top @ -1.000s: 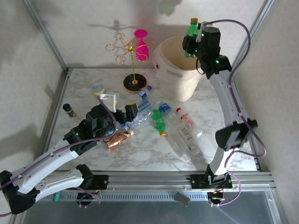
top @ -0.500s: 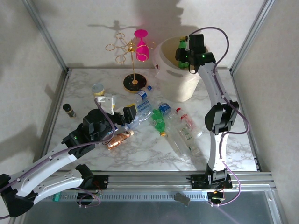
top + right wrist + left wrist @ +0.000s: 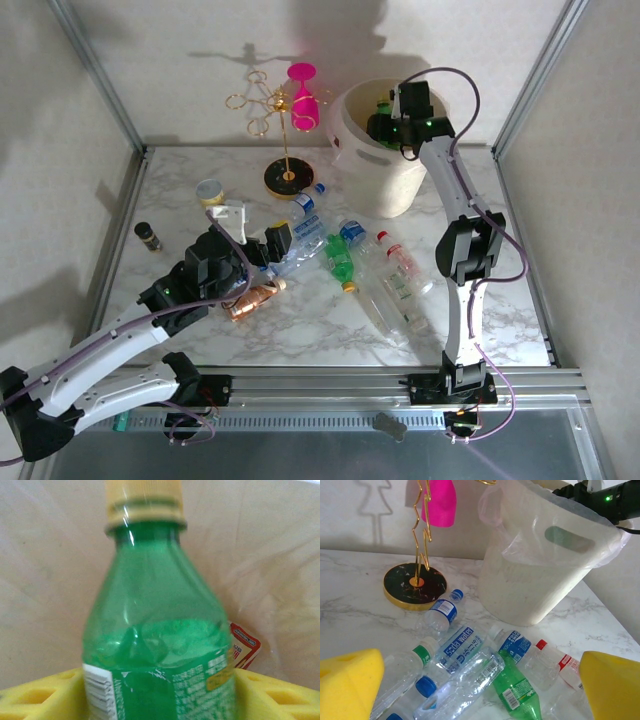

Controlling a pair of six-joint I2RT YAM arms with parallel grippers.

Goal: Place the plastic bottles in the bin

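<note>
1. We open on the white marble counter (image 3: 310, 340), which carries the whole spread.
2. At its far right stands the large round cream translucent plastic bin (image 3: 385, 185), upright, with an oval handle cut-out facing us in the left wrist view.
3. The right arm (image 3: 462, 200) arches over the rim, and the right fingers (image 3: 40, 695) are down in the bin's mouth. A green plastic bottle with a pale yellow cap (image 3: 155, 630) stands upright between the yellow pads, inside the bin. The pads sit right at its sides, but we cannot tell whether they pinch it or have let go.
4. The left arm (image 3: 120, 340) is held high at the near left. Its left fingers (image 3: 350, 680) are spread wide with nothing between them, poised at the near-left edge of the bottle pile.
5. Left of the bin we see the gold wire rack on a round black base (image 3: 288, 177), with a bright pink glass (image 3: 303, 95) hanging from it.
6. Mid-counter lies the pile, every bottle on its side:
   - a long clear bottle (image 3: 395, 310)
   - a clear bottle with a red cap (image 3: 400, 262)
   - a green lying bottle (image 3: 340, 258)
   - a clear bottle with a blue label (image 3: 440, 615)
   - a copper-brown bottle (image 3: 255, 297)
7. A small yellow-and-white round tub (image 3: 209, 190) sits at the far left.
8. A tiny dark vial (image 3: 148, 236) stands near the left edge.
</note>
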